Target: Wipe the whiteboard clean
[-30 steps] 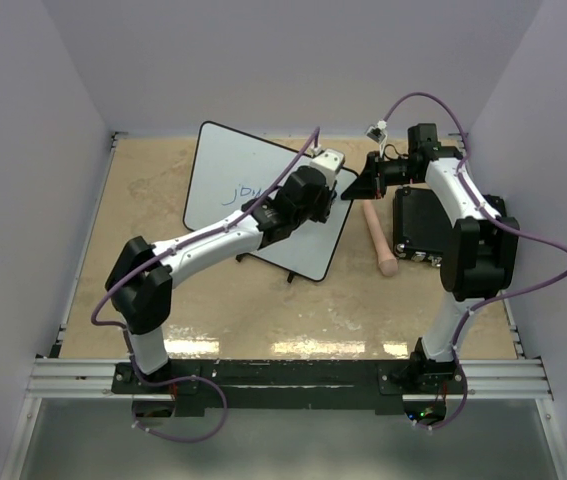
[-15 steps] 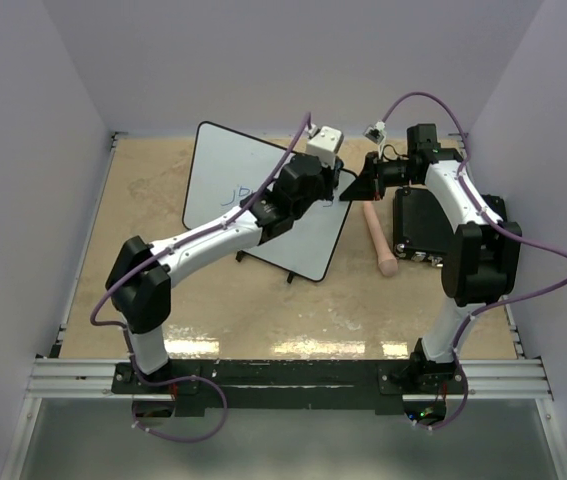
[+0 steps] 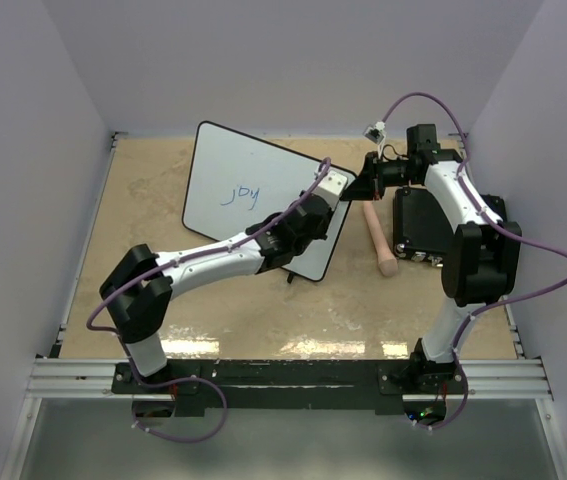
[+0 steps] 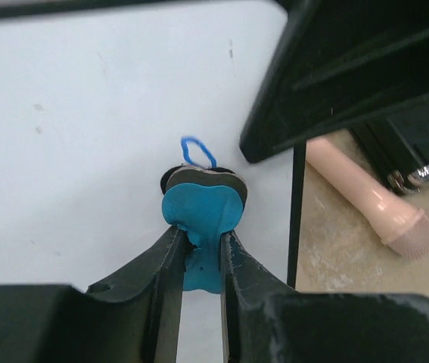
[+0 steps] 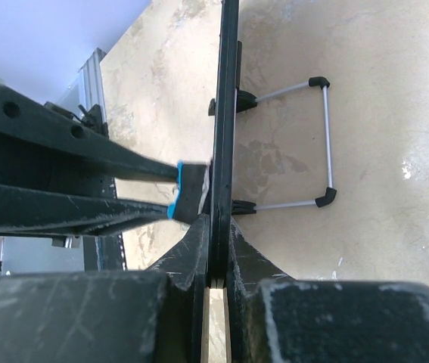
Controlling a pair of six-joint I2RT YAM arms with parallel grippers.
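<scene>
The whiteboard (image 3: 253, 170) stands tilted on its wire feet, with blue handwriting (image 3: 238, 195) at its middle. My left gripper (image 3: 333, 188) is shut on a blue eraser (image 4: 203, 204) whose black felt presses on the board (image 4: 85, 136) near its right edge, just below a small blue loop (image 4: 197, 150). My right gripper (image 3: 361, 184) is shut on the board's right rim (image 5: 224, 113), one finger on each face. The eraser (image 5: 191, 189) also shows in the right wrist view, against the board's face.
A pink microphone lies on the table right of the board. A black box (image 3: 418, 225) sits beyond it under the right arm. The board's wire stand (image 5: 324, 144) sticks out behind it. Purple walls enclose the table.
My left gripper went up toward the board's top edge, then came back down along its right side with the eraser. The left arm dropped lower, uncovering the blue handwriting. The right gripper kept still.
</scene>
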